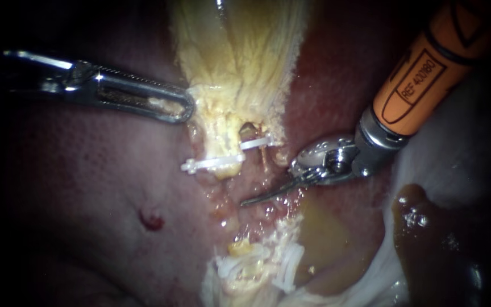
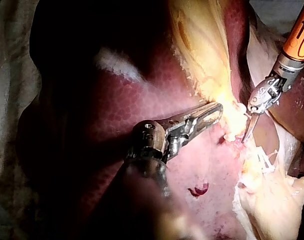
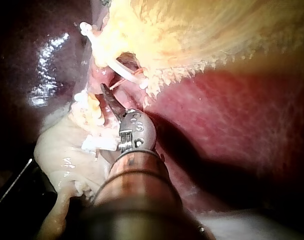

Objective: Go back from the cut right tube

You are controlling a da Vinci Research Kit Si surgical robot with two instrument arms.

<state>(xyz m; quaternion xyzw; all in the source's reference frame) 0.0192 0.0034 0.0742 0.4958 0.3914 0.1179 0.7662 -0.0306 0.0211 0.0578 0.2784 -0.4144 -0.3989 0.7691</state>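
My right instrument has its blades closed on nothing, tips just below the cut right tube and apart from it. My left instrument, left of that tube, grips the yellow tissue above it. A white clip crosses the tube's stump.

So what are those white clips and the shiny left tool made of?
The white clips are probably plastic: pale, smooth, slightly glossy. The left instrument looks like polished steel: silvery grey with bright glints.
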